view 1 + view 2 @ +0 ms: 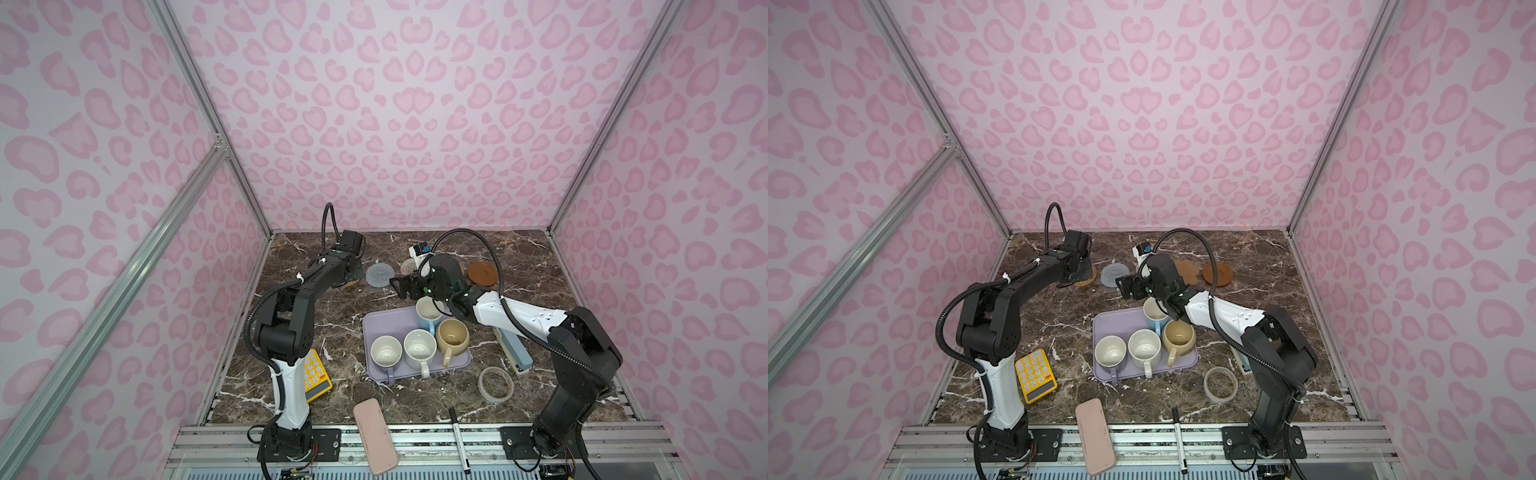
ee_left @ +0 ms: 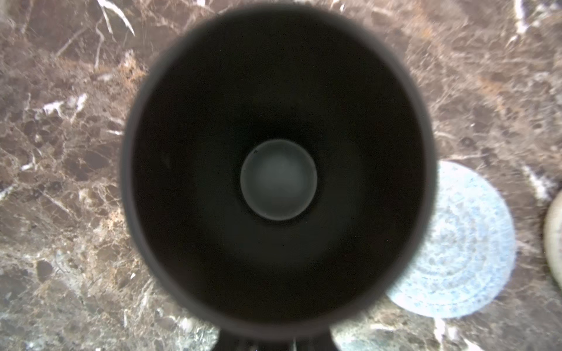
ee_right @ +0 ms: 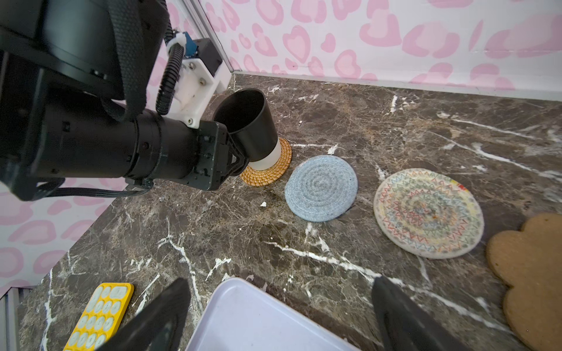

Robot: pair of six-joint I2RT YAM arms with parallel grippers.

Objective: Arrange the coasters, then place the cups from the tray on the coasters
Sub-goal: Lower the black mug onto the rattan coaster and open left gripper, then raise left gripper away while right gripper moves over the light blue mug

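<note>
resting on orange coaster [image 3: 273, 174], black mug [image 3: 252, 127], grey-blue coaster [image 3: 320, 188] just beside

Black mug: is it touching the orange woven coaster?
Touching. The right wrist view shows the black mug standing with its white base on the orange woven coaster, with no gap between them.

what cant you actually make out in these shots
- Left gripper jaws: right wrist view, its own body and the black cup hide them; gripping or not, unclear.
- Orange-tan coaster: mostly under that cup; in both top views the left arm covers most of it.
- Cream coaster: in both top views the right arm hides most.
- Light blue cup: top views, right arm overlaps its rim.
- Left wrist view: blurred cup interior fills the middle of it.
</note>
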